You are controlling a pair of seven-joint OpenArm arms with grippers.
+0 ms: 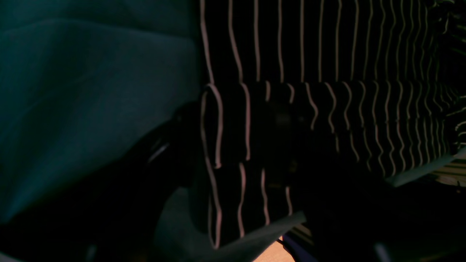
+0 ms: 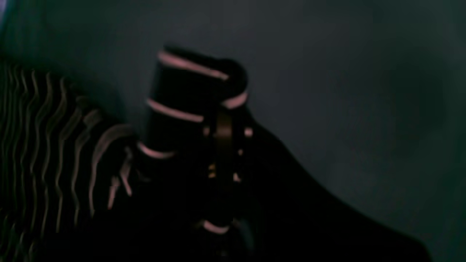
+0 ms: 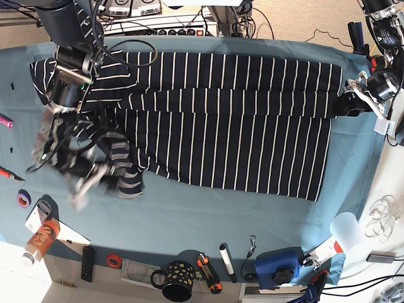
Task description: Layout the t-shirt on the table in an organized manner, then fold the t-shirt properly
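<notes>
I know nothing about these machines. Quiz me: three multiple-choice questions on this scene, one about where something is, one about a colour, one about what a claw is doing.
1. Where on the table does the mug sit in the base view?
A. along the near edge, with the small tools
B. on top of the t-shirt
C. at the far edge, by the cables

2. What colour are the stripes on the t-shirt?
A. red
B. white
C. yellow

3. What is the right claw doing?
A. hanging open above bare cloth
B. shut on a bunch of the t-shirt
C. holding a marker

Answers: 1 A, the mug stands at the bottom of the base view among tape rolls and tools. 2 B, thin white lines cross the dark fabric. 3 B, the right wrist view shows striped fabric pinched in it.
</notes>
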